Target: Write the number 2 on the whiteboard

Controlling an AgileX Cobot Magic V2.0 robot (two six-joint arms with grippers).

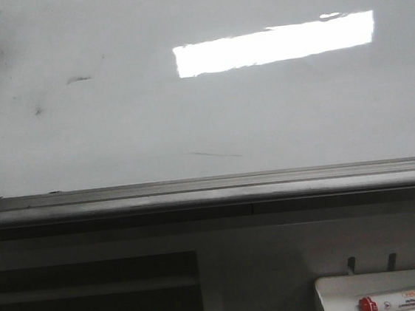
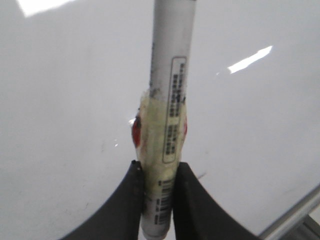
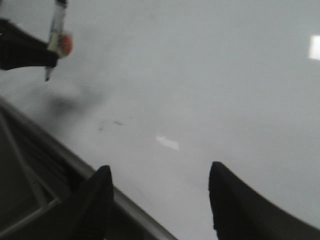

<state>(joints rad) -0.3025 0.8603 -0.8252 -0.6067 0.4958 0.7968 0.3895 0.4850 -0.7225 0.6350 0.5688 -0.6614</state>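
The whiteboard [image 1: 204, 126] fills the front view, glossy white with a grey bottom rail [image 1: 211, 192], faint smudges and a bright rectangular glare. No number 2 shows on it, only small streaks. My left gripper [image 2: 157, 170] is shut on a white marker [image 2: 167, 100] wrapped in yellowish tape, pointing at the board [image 2: 60, 125]. Its tip is cut off by the frame edge. My right gripper [image 3: 160, 172] is open and empty in front of the board [image 3: 200, 75]. The right wrist view also shows the left gripper's fingers [image 3: 20, 47] with the marker [image 3: 56, 30]. Neither gripper shows in the front view.
A small white tray [image 1: 333, 291] with a red-capped marker [image 1: 408, 300] hangs below the rail at the lower right. A dark recess [image 1: 89, 301] lies under the rail at the lower left.
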